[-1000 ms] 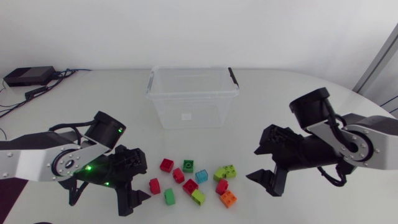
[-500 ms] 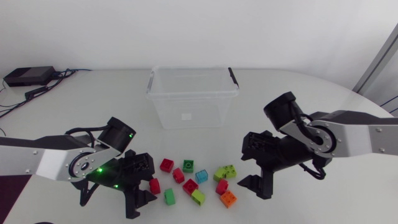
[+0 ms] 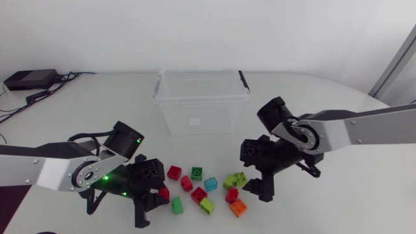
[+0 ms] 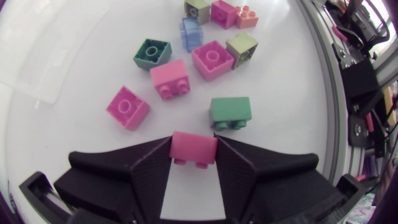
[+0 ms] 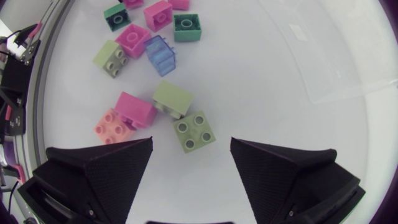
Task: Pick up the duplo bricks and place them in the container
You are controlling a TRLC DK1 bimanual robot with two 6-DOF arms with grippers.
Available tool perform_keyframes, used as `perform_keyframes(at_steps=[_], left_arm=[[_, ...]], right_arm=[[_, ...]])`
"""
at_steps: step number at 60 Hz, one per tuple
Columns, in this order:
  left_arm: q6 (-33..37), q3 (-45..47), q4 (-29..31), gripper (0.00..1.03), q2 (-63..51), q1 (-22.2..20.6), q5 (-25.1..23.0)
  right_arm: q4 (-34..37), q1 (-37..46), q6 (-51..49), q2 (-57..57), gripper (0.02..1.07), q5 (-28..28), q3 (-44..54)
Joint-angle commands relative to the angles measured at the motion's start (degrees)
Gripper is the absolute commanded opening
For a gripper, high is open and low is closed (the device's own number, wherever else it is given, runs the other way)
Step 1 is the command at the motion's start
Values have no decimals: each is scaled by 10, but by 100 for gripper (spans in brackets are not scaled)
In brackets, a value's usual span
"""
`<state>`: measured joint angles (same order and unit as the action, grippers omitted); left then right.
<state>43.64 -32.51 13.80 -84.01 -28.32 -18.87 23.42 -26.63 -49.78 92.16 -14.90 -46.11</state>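
In the head view, several duplo bricks lie in a loose cluster in front of the clear plastic container (image 3: 201,98). My left gripper (image 3: 156,192) is shut on the leftmost red brick (image 3: 162,194) at table level. The left wrist view shows that brick (image 4: 194,149), looking pink there, pinched between both fingers, with a green brick (image 4: 231,111) just ahead. My right gripper (image 3: 251,170) stands open beside the light green bricks (image 3: 235,179). One light green brick (image 5: 194,132) lies ahead of my right gripper (image 5: 191,149), between its spread fingers and untouched.
Other bricks in the cluster include a red one (image 3: 173,172), a dark green one (image 3: 196,173), a blue one (image 3: 210,184) and an orange one (image 3: 238,207). A black box with cables (image 3: 29,79) sits at the table's back left.
My left gripper slid right onto the leftmost red brick and closed on it. My right arm moved left and its gripper now stands by the light green bricks.
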Motion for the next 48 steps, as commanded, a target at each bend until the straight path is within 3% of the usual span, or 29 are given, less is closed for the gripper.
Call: perform_keyframes(at_steps=[1,10,22,36,48], left_arm=[[18,11,5,35,16,-2,-6],[24,7,28,35,45,0,-5],[28,-41,85,35,118,24,-6],[5,-132,90,35,124,83,-42],[-67,-179,-4,36,93,109,-58]], right_arm=[[-7,-11,-18,32,90,9,-13],[-16,-28,-20,57,75,27,-23],[-18,-34,-21,67,29,33,-33],[13,-32,-15,26,28,45,-37],[50,-29,2,-29,28,51,-60]])
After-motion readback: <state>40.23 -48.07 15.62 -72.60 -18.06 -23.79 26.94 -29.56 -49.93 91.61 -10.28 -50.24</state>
